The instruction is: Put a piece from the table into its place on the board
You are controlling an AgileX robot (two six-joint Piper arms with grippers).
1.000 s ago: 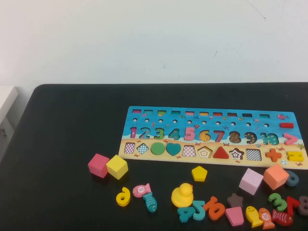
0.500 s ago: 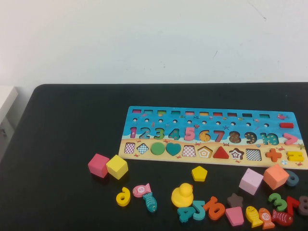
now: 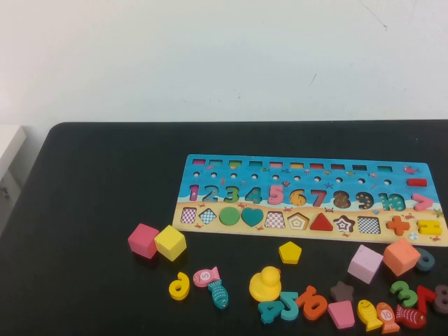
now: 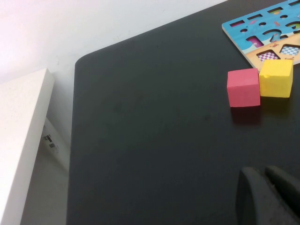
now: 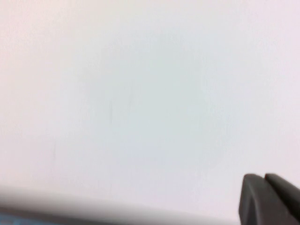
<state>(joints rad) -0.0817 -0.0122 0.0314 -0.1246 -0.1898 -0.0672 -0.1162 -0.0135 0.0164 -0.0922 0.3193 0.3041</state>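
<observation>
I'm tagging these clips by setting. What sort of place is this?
Probably a robot lab tabletop: a bare black table against a plain white wall, laid with a children's puzzle board and loose pieces.

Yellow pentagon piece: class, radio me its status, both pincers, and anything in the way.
Left pincer shut, over bare table, far left. Right pincer shut, raised, facing wall. Pentagon piece loose on table, just below board; its slot empty. Path clear; duck nearby.

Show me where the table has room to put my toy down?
The widest bare part of the table is its left side, between its edge, the board and the pink cube. The strip behind the board is bare too. In front of the board it is crowded: the yellow pentagon, duck, numbers and fish. Left gripper hangs there; right gripper faces the wall, shut.
</observation>
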